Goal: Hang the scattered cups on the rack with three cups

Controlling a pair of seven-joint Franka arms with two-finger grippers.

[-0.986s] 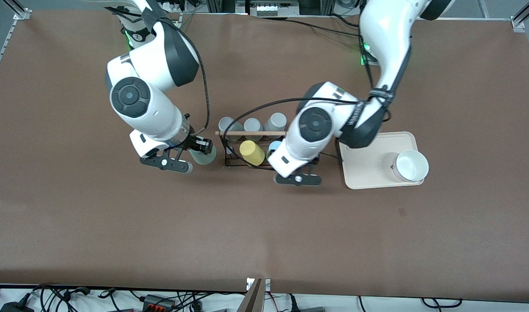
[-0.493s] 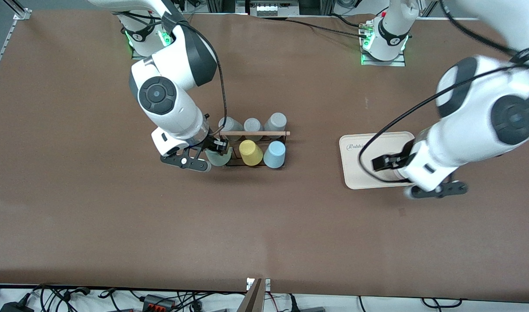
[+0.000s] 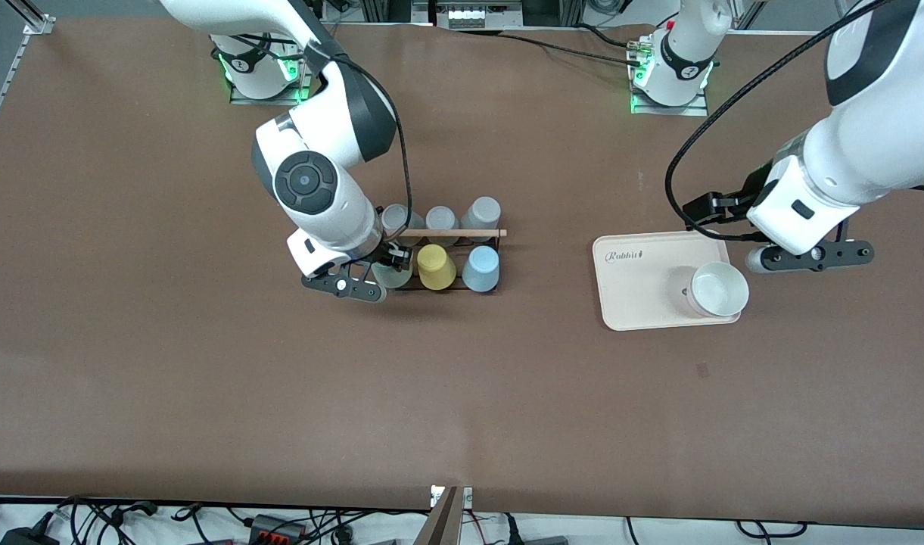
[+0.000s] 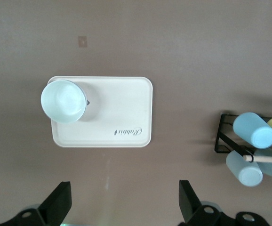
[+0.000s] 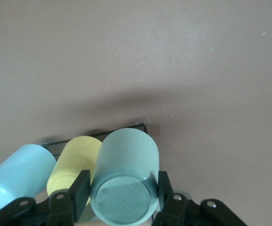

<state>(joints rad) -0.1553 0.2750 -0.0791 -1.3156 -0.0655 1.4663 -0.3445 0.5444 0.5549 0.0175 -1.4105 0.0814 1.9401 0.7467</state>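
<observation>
Green cup at the rack, held by the right gripper

The right gripper (image 3: pixel 380 274) has its jaws clamped on the sage-green cup (image 5: pixel 125 182), at the rack (image 3: pixel 445 257) beside the yellow cup (image 3: pixel 435 266). The light blue cup (image 3: pixel 481 269) sits on the rack. The left gripper (image 4: pixel 122 205) hangs over the desk (image 3: pixel 204 393) by the cream tray (image 3: pixel 636 291), jaws wide apart.

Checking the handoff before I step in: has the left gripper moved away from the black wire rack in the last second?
Yes. The left gripper has swung from the black wire rack toward the left arm's end, past the cream tray; it is open.
</observation>
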